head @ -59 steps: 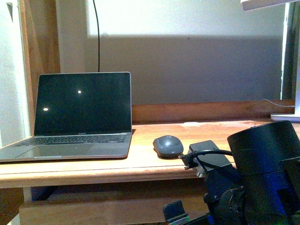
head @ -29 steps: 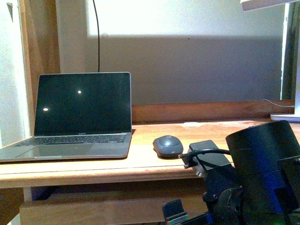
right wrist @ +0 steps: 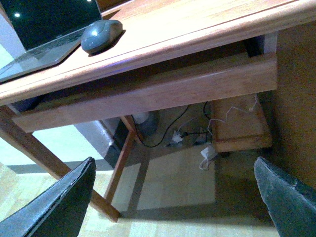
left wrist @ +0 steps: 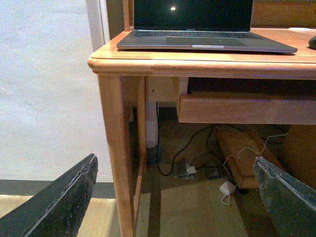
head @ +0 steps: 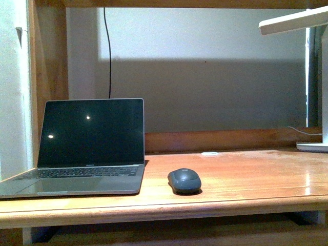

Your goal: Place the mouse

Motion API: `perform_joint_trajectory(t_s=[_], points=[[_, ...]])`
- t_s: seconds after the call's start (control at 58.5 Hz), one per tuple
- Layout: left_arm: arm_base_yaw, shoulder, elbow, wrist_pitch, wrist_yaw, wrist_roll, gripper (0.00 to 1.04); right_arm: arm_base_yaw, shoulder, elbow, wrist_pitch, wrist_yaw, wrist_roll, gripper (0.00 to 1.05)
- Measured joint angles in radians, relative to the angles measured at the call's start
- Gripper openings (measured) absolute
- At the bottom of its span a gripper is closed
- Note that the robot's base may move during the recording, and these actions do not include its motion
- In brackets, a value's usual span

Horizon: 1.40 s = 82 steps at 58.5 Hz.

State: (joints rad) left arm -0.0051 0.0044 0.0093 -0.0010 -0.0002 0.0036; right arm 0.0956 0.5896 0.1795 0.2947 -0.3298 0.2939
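The dark grey mouse (head: 184,181) lies on the wooden desk (head: 246,179), just right of the open laptop (head: 84,148). It also shows in the right wrist view (right wrist: 101,35), on the desk top beside the laptop's corner, and only its edge shows in the left wrist view (left wrist: 312,42). Neither arm shows in the front view. My left gripper (left wrist: 182,197) is open and empty, low in front of the desk's left leg. My right gripper (right wrist: 180,197) is open and empty, below the desk's front edge, well apart from the mouse.
A white desk lamp (head: 307,25) stands at the desk's right end with its base (head: 313,147) on the top. A black cable (head: 107,51) runs down the wall behind the laptop. Under the desk are a drawer front (left wrist: 247,107), a wooden leg (left wrist: 118,148) and loose cables (left wrist: 197,163) on the floor.
The right arm that filled the lower right of the front view has dropped out of sight. The view has shifted, showing the desk lower. The mouse and laptop have not moved.
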Motion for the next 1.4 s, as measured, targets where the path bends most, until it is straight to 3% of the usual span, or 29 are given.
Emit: perform_joint_trajectory(t_s=[0.171,0.239,0.29,0.342,0.461,0.53,0.718,1.076,1.196,1.401], points=[[0.000,0.000,0.000,0.000,0.000,0.000,0.97,0.000,-0.114,-0.024,-0.050,0.018,0.000,0.97],[0.000,0.000,0.000,0.000,0.000,0.000,0.97,0.056,-0.129,-0.050,0.015,0.269,-0.092,0.87],[0.000,0.000,0.000,0.000,0.000,0.000,0.97,0.064,-0.147,-0.065,0.019,0.396,-0.165,0.78],[0.000,0.000,0.000,0.000,0.000,0.000,0.97,0.057,-0.166,-0.080,0.017,0.462,-0.214,0.70],[0.000,0.000,0.000,0.000,0.000,0.000,0.97,0.026,-0.223,-0.100,-0.005,0.439,-0.266,0.45],[0.000,0.000,0.000,0.000,-0.001,0.000,0.97,-0.045,-0.248,-0.113,-0.026,0.347,-0.275,0.33],[0.000,0.000,0.000,0.000,0.000,0.000,0.97,-0.091,-0.305,-0.134,-0.060,0.332,-0.286,0.02],[0.000,0.000,0.000,0.000,0.000,0.000,0.97,-0.093,-0.414,-0.165,-0.117,0.329,-0.290,0.03],[0.000,0.000,0.000,0.000,0.000,0.000,0.97,-0.093,-0.550,-0.165,-0.285,0.329,-0.290,0.03],[0.000,0.000,0.000,0.000,0.000,0.000,0.97,-0.093,-0.584,-0.165,-0.293,0.329,-0.291,0.03]])
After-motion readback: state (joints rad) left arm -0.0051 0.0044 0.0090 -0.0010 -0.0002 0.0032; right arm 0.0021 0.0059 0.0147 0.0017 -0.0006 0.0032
